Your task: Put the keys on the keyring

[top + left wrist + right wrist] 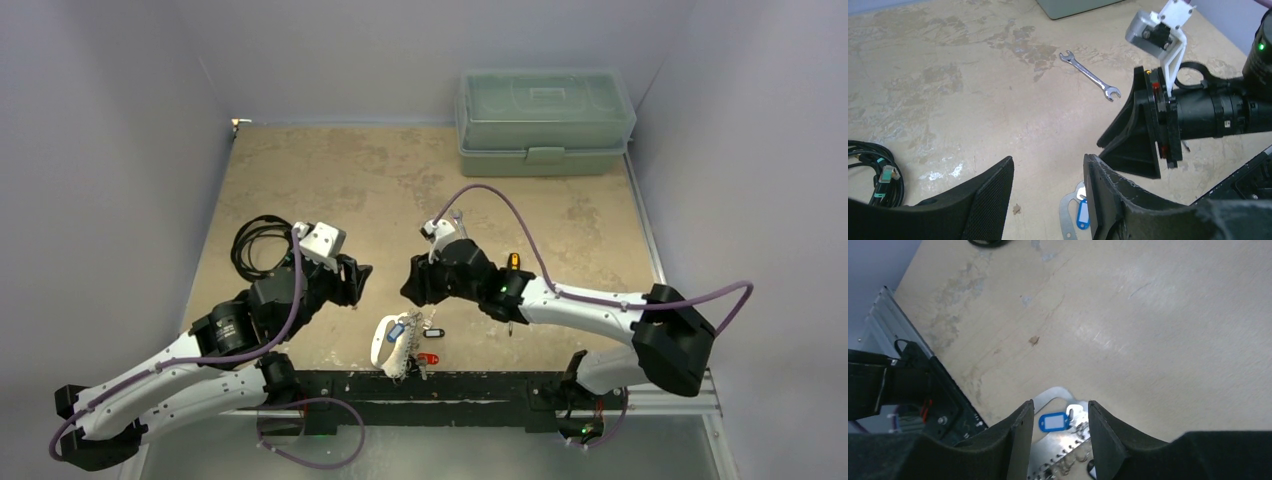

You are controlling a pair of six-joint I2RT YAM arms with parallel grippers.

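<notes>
Green box (545,122) shut, contents unclear; left claw (1049,165), right claw (1060,407) apart, empty.

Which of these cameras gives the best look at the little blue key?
The right wrist view: the blue key shows whole and close, on the keyring. The left wrist view cuts it off behind a finger; the top view shows only a blue speck.

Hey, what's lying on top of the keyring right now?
A blue-headed key lies on the keyring, near its curved end. In the right wrist view the open right gripper hides much of the plate, so other keys there cannot be confirmed.
</notes>
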